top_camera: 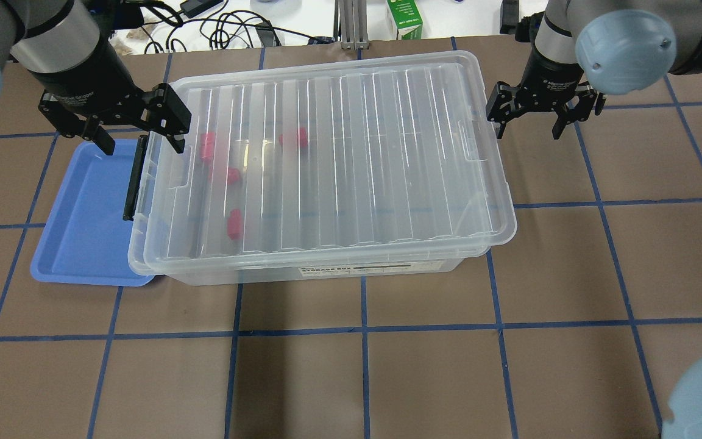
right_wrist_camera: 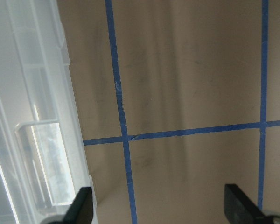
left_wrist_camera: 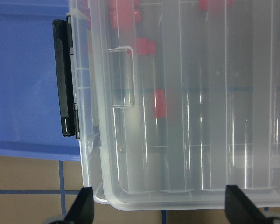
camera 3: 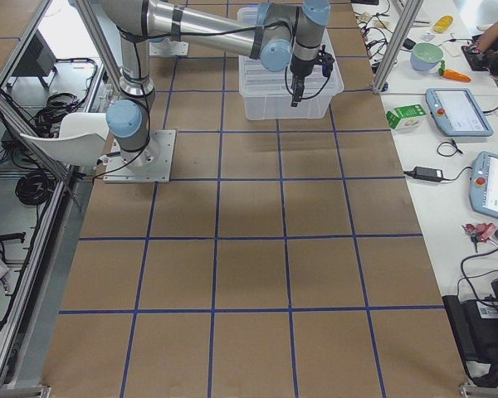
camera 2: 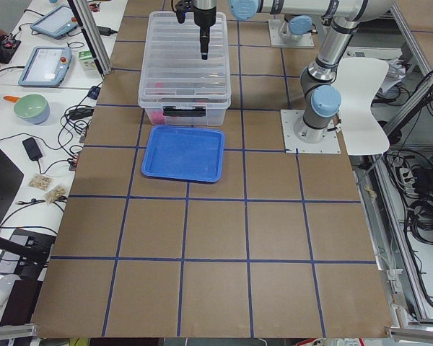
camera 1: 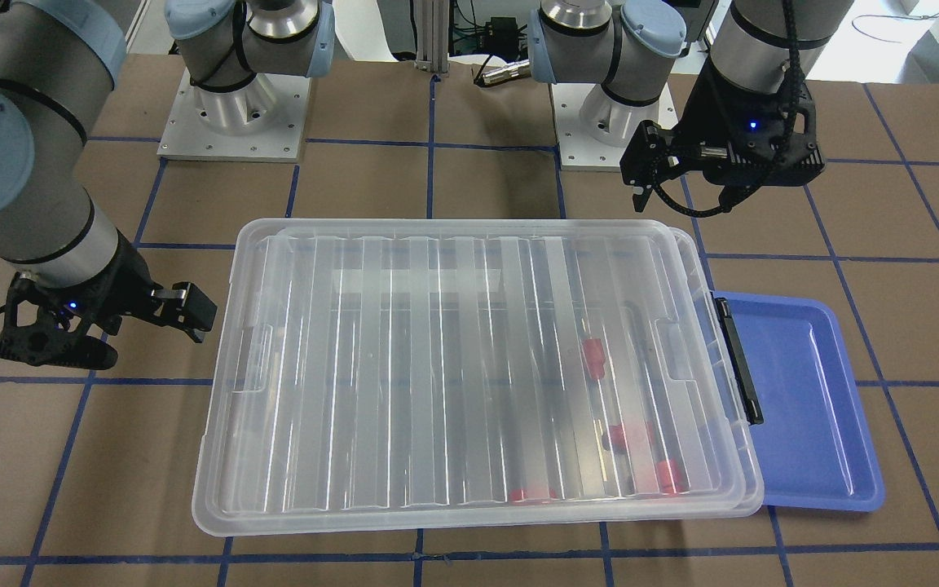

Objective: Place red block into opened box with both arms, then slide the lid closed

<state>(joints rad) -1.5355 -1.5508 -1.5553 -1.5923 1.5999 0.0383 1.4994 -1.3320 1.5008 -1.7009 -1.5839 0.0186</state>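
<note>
The clear box (top_camera: 326, 274) stands mid-table with the ribbed lid (top_camera: 339, 152) lying over it, shifted a little toward the right arm's side. Several red blocks (top_camera: 293, 139) lie inside near the black latch (top_camera: 134, 177) and show through the lid (camera 1: 437, 367). My left gripper (top_camera: 141, 137) hangs open over the latch end, holding nothing; the wrist view shows the lid's corner (left_wrist_camera: 107, 196) between the fingertips. Beyond the box's other short end, my right gripper (top_camera: 529, 122) is open and empty above bare table, with the lid's edge (right_wrist_camera: 37, 116) beside it.
A shallow blue tray (top_camera: 83, 225) lies against the latch end, partly under the box. The brown table carries a grid of blue tape. Cables and a green carton (top_camera: 406, 18) sit past the far edge. The arm bases (camera 1: 233, 114) stand behind the box.
</note>
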